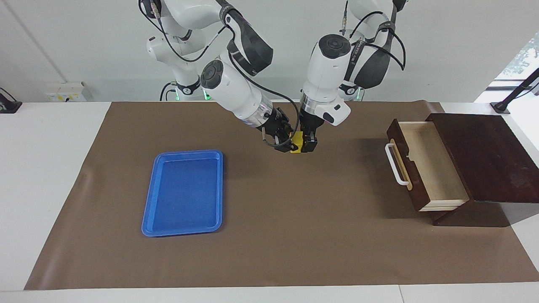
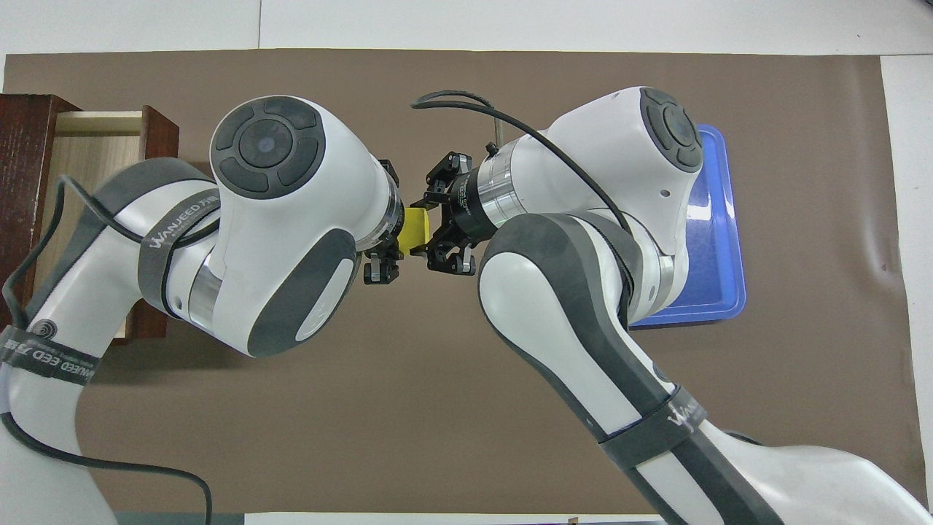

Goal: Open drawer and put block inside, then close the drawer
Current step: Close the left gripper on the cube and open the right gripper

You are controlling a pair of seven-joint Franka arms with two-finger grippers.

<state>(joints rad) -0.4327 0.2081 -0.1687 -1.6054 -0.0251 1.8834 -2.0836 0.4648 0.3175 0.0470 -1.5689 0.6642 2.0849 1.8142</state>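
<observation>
1. Table, white, under a brown mat; flat blue plastic tray toward the right arm's end.
2. Dark brown wooden box's drawer, white bar handle: stands pulled out, long axis running toward and away from the robots, pale interior bare. Opening step judged done.
3. Right tool and left tool: both clamped on item 4, mid-air over the mat's middle. Step judged: handover.
4. Small bright yellow cube block: no long axis. Next calls for the right tool releasing, then the left carrying it over the drawer.
</observation>
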